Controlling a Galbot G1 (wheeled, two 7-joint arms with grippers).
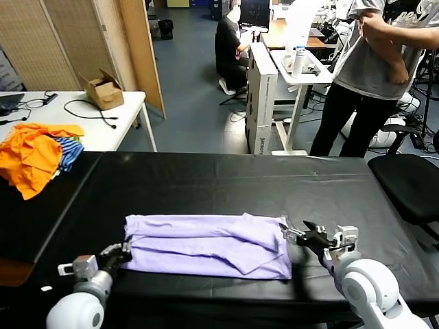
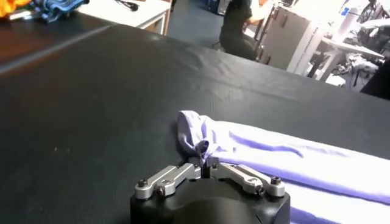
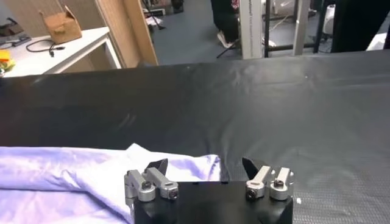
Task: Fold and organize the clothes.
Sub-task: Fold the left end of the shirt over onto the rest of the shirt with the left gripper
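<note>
A pale lavender T-shirt (image 1: pixel 209 245) lies folded into a long band across the near part of the black worktop (image 1: pixel 226 181), running from the robot's left to its right. Its surface shows soft creases, and a triangular flap lies over the right half.

The left claw (image 1: pixel 122 252) sits low on the worktop at the shirt's left end. In the left wrist view the left claw (image 2: pixel 204 163) is clenched on a bunched corner of the T-shirt (image 2: pixel 292 167), the cloth gathered into a small puckered knot between the closed fingertips.

The right claw (image 1: pixel 296 235) is at the shirt's right end, touching or just beside the edge of the cloth. In the right wrist view the right claw (image 3: pixel 204 167) is released, its two dark fingertips spread wide, with the edge of the T-shirt (image 3: pixel 73 182) lying between and just beyond them; nothing is gripped.

A heap of orange and blue-striped garments (image 1: pixel 38 154) lies at the far left corner, well apart from the shirt. Behind it a white table (image 1: pixel 116 123) carries a cardboard box (image 1: pixel 103 89) and cables.
</note>
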